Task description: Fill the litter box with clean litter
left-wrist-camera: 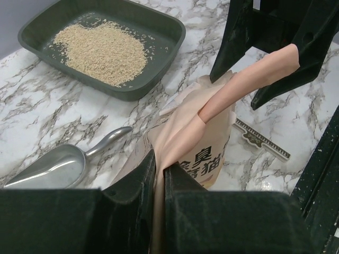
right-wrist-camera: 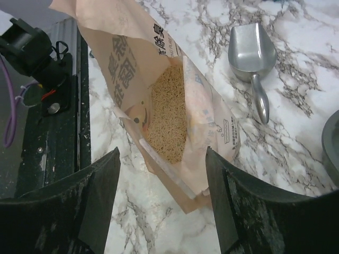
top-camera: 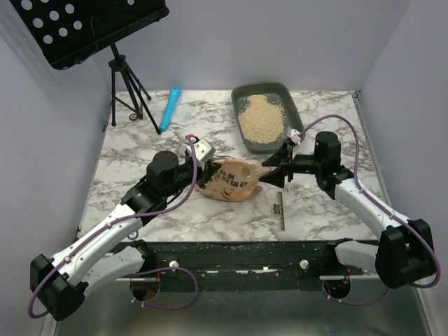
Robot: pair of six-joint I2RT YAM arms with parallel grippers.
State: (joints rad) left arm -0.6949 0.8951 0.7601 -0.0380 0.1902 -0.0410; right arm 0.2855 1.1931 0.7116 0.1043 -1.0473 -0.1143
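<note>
Left wrist view: left gripper (left-wrist-camera: 159, 177) is pinching the rim of the orange bag (left-wrist-camera: 212, 159) — likely to prop it open — while right gripper (left-wrist-camera: 235, 91) is gaping, empty.

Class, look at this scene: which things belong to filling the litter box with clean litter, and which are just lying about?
For the job: litter box, clean litter, orange bag holding more litter, perhaps the metal scoop.
Lying about: blue tube, music stand, dark ruler-like strip.
</note>
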